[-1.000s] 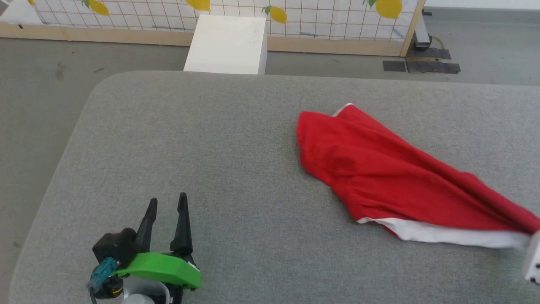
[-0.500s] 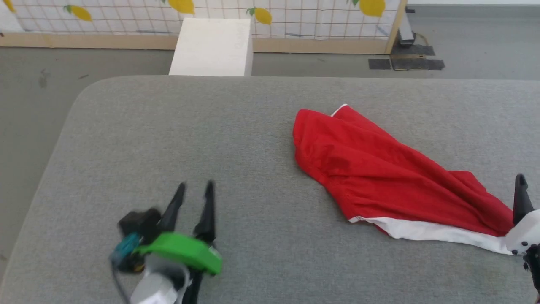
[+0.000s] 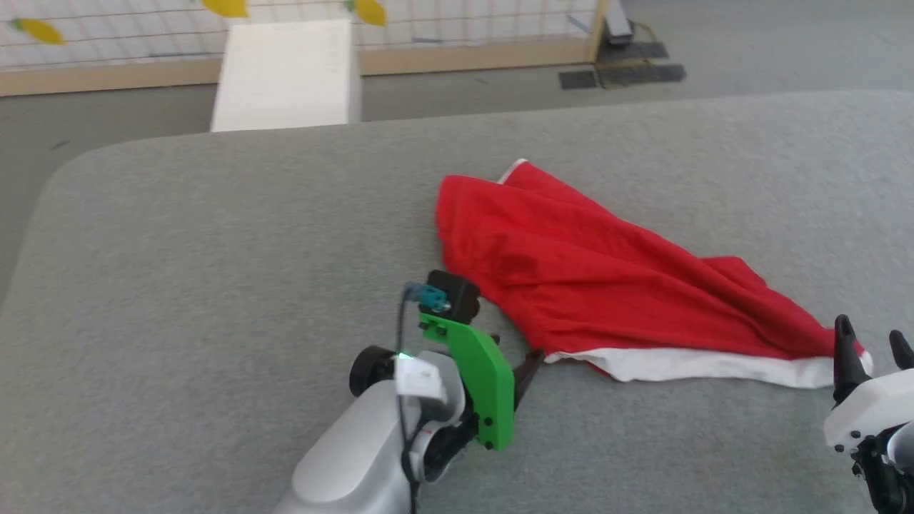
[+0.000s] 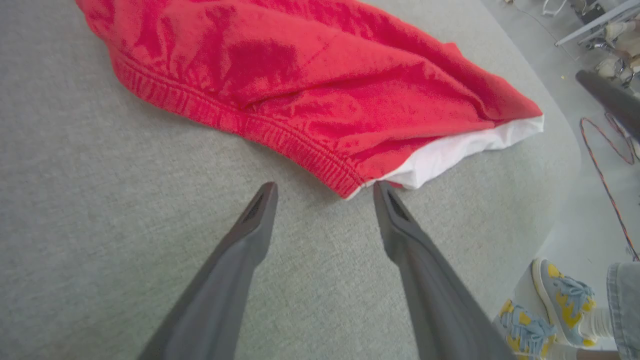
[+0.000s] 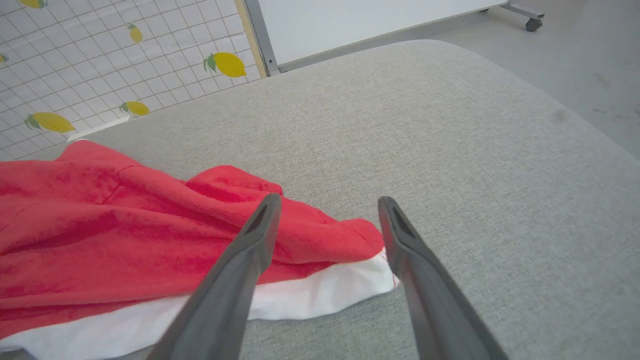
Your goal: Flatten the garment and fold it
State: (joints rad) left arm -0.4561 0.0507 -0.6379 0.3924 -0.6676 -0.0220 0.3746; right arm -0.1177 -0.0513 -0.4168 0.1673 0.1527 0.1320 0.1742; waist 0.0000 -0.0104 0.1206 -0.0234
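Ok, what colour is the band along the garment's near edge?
The band is white, on the red garment; right wrist view shows it best.

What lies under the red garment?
A white layer shows beneath the red garment along its near edge, on the grey surface. Anything further under the folds is covered.

Head camera high, facing forward and down across grey tabletop (image 3: 178, 235). Left wrist camera low, close, looking along left gripper (image 4: 325, 184) at garment (image 4: 300, 85) waistband corner. Right wrist camera close at opposite corner (white edge in all three).
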